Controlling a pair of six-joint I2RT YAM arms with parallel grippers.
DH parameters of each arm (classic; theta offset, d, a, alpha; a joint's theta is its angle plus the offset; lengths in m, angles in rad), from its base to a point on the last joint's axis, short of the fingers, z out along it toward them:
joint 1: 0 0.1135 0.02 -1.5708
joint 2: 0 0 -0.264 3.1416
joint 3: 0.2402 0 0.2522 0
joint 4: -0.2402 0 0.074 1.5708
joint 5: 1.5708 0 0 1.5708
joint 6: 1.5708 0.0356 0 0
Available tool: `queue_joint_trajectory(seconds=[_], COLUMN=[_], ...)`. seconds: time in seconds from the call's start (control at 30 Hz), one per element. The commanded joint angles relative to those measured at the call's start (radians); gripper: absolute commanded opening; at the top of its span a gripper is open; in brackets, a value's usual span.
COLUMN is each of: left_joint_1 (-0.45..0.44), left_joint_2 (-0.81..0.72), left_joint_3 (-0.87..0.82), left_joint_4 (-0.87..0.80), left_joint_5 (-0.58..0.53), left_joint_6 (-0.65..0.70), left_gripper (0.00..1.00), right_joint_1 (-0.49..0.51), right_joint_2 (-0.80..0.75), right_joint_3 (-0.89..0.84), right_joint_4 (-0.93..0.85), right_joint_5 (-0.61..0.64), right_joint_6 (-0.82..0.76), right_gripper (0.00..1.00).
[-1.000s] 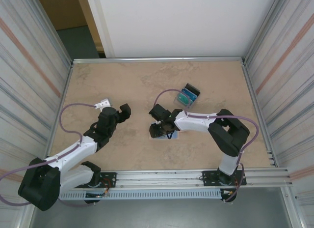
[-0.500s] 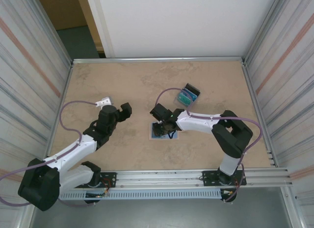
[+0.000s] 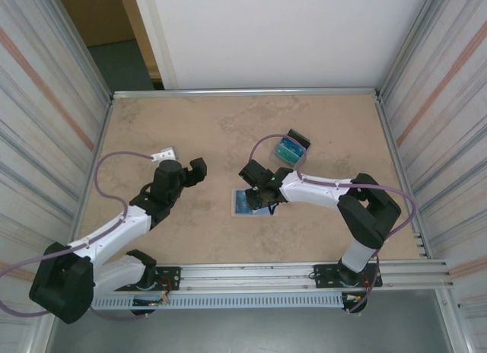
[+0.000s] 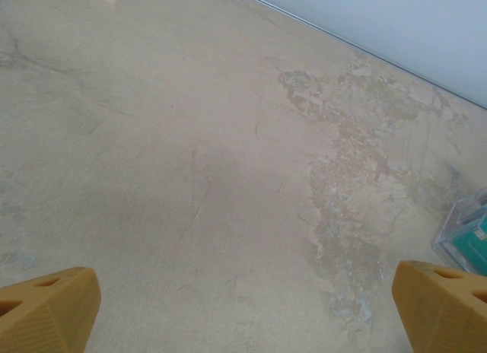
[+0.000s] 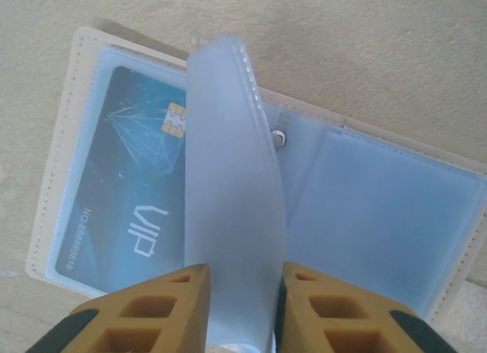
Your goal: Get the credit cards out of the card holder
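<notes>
The card holder [image 3: 243,204] lies open on the table; its tan edge [image 5: 61,140] frames pale blue panels. A teal-blue credit card [image 5: 137,193] marked VIP with a gold chip sits inside the left pocket. The middle pale blue panel [image 5: 232,163] stands up, arched, and my right gripper [image 5: 243,281] is part open around its lower end. Seen from above, the right gripper [image 3: 264,193] sits at the holder's right side. My left gripper [image 3: 181,163] hangs open over bare table, left of the holder, its yellow fingertips [image 4: 46,307] wide apart.
A clear plastic tray [image 3: 291,148] with teal and blue cards stands behind the right gripper; its corner [image 4: 468,239] shows at the right of the left wrist view. Metal walls ring the table, with a rail along the near edge.
The right gripper's jaws have narrowed around the holder's middle panel and drawn right, uncovering the open holder. The left gripper has shifted slightly and stays open.
</notes>
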Motion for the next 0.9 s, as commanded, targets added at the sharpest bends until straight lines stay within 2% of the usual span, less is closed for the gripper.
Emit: queue_joint_trajectory(seconds=[0.0,0.17,0.4,0.63,0.87], left_joint_1=[0.004,-0.001,-0.040,-0.120,-0.139], left_joint_2=[0.017,0.036,0.067,0.109,0.143], left_joint_3=[0.038,0.050,0.087,0.122,0.125], left_joint_4=[-0.003,-0.004,-0.018,-0.008,-0.001], left_joint_5=[0.013,0.022,0.019,-0.028,-0.037], left_joint_6=[0.025,0.032,0.104,0.196,0.202], left_gripper=[0.99,0.99,0.99,0.99,0.99], right_joint_1=[-0.001,0.000,-0.011,-0.029,-0.038], right_joint_2=[-0.039,-0.041,-0.071,-0.092,-0.099], right_joint_3=[-0.020,-0.034,-0.038,-0.055,-0.070], right_joint_4=[0.013,0.038,-0.032,-0.059,-0.045], right_joint_5=[-0.043,-0.067,0.008,0.034,0.021], right_joint_6=[0.032,0.052,0.063,0.067,0.068], right_gripper=[0.23,0.15,0.16,0.15,0.06])
